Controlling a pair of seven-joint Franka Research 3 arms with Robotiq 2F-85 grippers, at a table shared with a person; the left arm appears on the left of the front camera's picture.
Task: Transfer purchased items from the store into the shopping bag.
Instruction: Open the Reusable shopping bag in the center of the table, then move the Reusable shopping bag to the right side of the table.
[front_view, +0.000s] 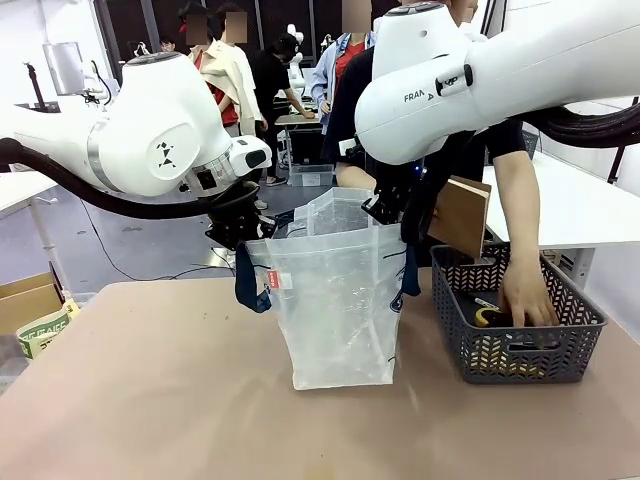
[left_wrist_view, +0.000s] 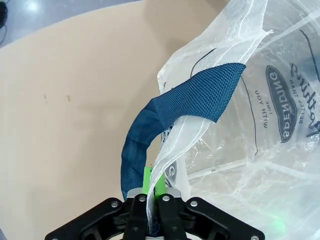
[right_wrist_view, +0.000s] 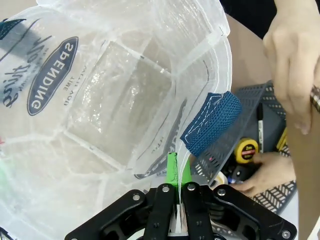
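The clear plastic shopping bag (front_view: 335, 300) stands upright at mid-table, held open at its mouth by both grippers. My left gripper (front_view: 245, 235) (left_wrist_view: 152, 182) is shut on the bag's left rim beside a navy handle (left_wrist_view: 175, 120). My right gripper (front_view: 395, 215) (right_wrist_view: 178, 172) is shut on the right rim by the other handle (right_wrist_view: 212, 122). The bag (right_wrist_view: 125, 100) looks empty inside. A person holds a tan flat item (front_view: 458, 215) above the basket. Their other hand (front_view: 525, 295) reaches into it near a yellow tape measure (right_wrist_view: 246, 150).
A dark grey mesh basket (front_view: 580, 340) with small goods stands just right of the bag. A cardboard box (front_view: 28, 298) and a printed packet (front_view: 40, 332) sit off the table's left edge. People stand farther back.
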